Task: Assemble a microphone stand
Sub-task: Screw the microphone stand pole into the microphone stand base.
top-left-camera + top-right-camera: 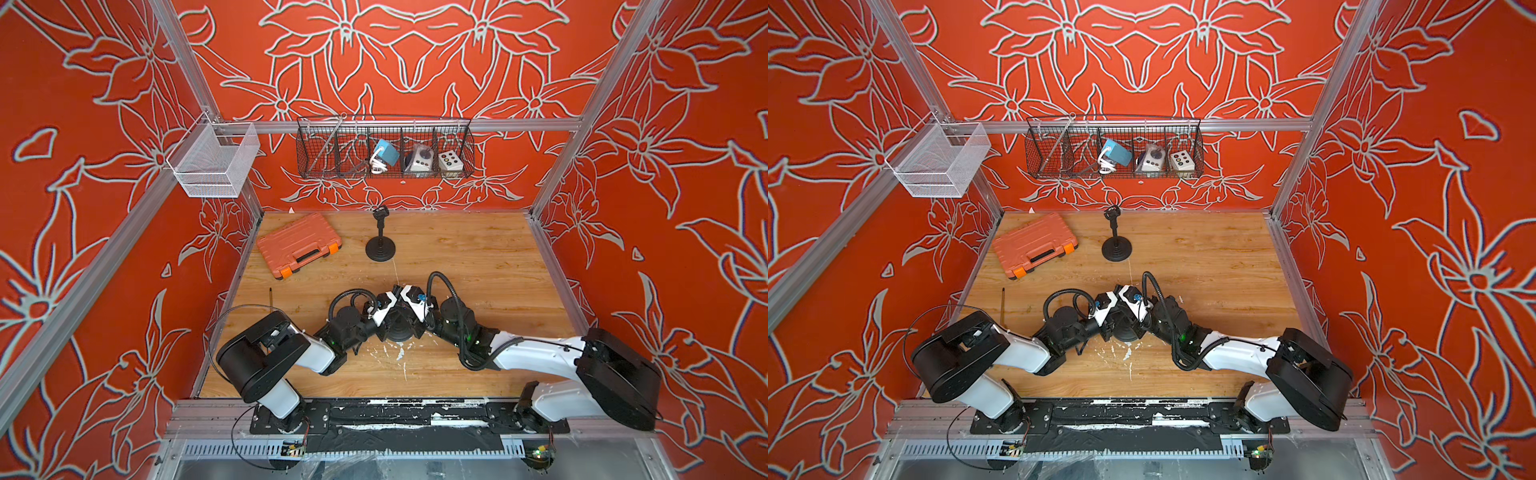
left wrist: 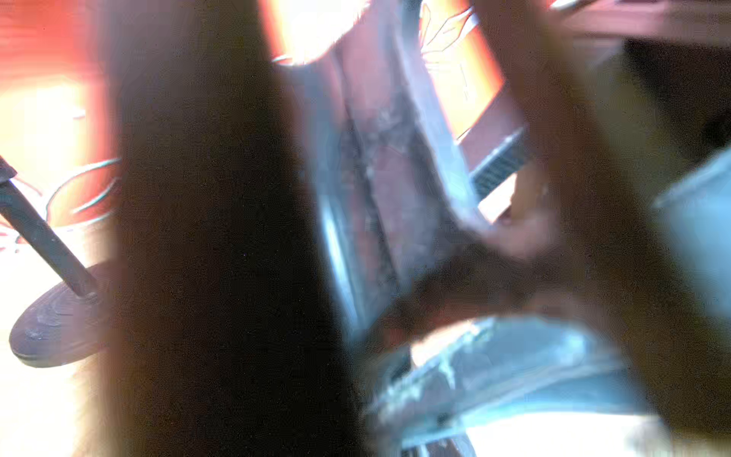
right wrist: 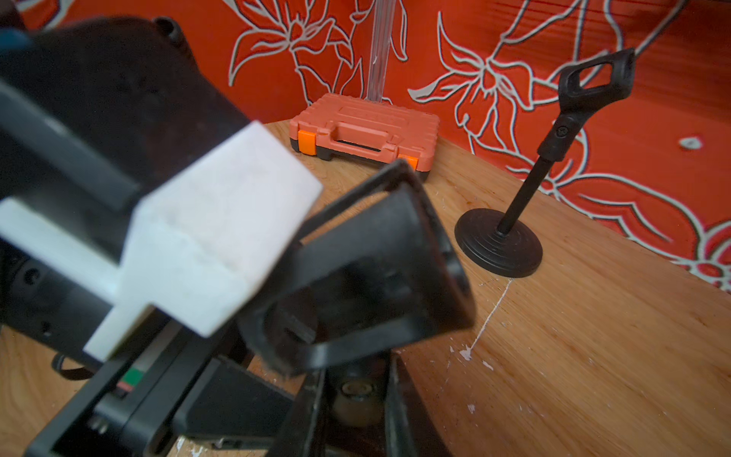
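Both grippers meet over loose round base (image 1: 400,333) near front centre.

Right gripper (image 3: 356,399) clamped on black microphone clip (image 3: 368,273), low at its neck. Left gripper (image 1: 390,319) crowded alongside; wrist view blurred, so its grip cannot be told.

Risks:
- Fingers knock together in tight space.
- Clip twists or slips from clamp.
- Base skids when pushed.

Count:
- Two round bases, one of them under finished stand (image 1: 380,239) at back.
- Two clips, one of them atop that stand.
- One orange tool case (image 1: 299,243).
- One thin rod (image 1: 271,297).
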You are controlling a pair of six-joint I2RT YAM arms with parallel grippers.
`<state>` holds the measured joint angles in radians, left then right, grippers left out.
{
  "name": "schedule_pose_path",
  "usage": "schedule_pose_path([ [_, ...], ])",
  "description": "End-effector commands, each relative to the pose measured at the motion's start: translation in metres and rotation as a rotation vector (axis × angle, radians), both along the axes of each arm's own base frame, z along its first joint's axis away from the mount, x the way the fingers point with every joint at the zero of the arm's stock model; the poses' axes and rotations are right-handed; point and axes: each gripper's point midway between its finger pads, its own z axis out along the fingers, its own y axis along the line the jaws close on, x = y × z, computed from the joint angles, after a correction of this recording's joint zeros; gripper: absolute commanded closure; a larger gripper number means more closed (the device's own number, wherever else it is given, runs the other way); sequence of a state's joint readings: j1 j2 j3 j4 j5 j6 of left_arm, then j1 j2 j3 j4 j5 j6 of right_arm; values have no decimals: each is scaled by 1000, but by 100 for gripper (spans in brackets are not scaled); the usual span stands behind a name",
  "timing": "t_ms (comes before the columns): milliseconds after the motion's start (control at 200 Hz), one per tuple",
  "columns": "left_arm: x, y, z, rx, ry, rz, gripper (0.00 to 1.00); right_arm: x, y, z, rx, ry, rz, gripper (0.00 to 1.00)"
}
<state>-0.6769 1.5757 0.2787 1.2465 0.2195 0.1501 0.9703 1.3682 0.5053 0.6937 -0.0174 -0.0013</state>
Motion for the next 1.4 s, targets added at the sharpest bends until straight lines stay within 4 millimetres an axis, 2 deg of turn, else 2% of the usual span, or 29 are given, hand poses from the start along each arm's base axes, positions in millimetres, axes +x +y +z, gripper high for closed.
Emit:
schedule_pose_path([
  [0, 4, 0, 1, 7, -24, 6, 80, -7, -21, -60, -159, 115, -53, 100],
  [105, 2, -3, -5, 14, -22, -13, 90, -15, -19, -52, -125, 90, 4, 100],
  [175, -2, -7, -11, 31, -20, -48, 95, -24, -15, -40, -114, 65, 115, 99],
  [225, -4, -9, -16, 44, -15, -66, 97, -31, -14, -33, -125, 60, 196, 92],
  [250, -5, -10, -18, 49, -13, -74, 98, -33, -15, -29, -127, 60, 231, 85],
  [310, -7, -10, -22, 58, -10, -85, 99, -35, -19, -17, -105, 47, 297, 61],
  [370, -8, -10, -26, 63, -6, -87, 100, -29, -27, -5, -64, 42, 324, 48],
  [510, -9, -9, -30, 72, 0, -88, 100, -30, -36, 9, -60, -7, 457, 43],
  [611, -10, -10, -32, 76, 7, -94, 100, -38, -34, 12, -77, -47, 590, 44],
  [711, -11, -11, -34, 78, 11, -103, 100, -38, -30, 13, -95, -41, 680, 46],
  [871, -11, -11, -36, 80, 12, -108, 100, -26, -20, 14, -111, -51, 726, 50],
  [1171, -12, -13, -35, 80, 15, -117, 100, -22, -12, 8, -108, -30, 819, 60],
  [1196, -12, -13, -36, 81, 16, -118, 100, -22, -12, 8, -104, -25, 822, 63],
  [1276, -11, -13, -36, 84, 17, -116, 100, -20, -10, 7, -95, -16, 830, 89],
  [1326, -11, -13, -36, 86, 18, -113, 99, -21, -10, 6, -90, -5, 831, 93],
  [1391, -10, -12, -35, 85, 19, -106, 92, -20, -10, 3, -86, 19, 811, 100],
])
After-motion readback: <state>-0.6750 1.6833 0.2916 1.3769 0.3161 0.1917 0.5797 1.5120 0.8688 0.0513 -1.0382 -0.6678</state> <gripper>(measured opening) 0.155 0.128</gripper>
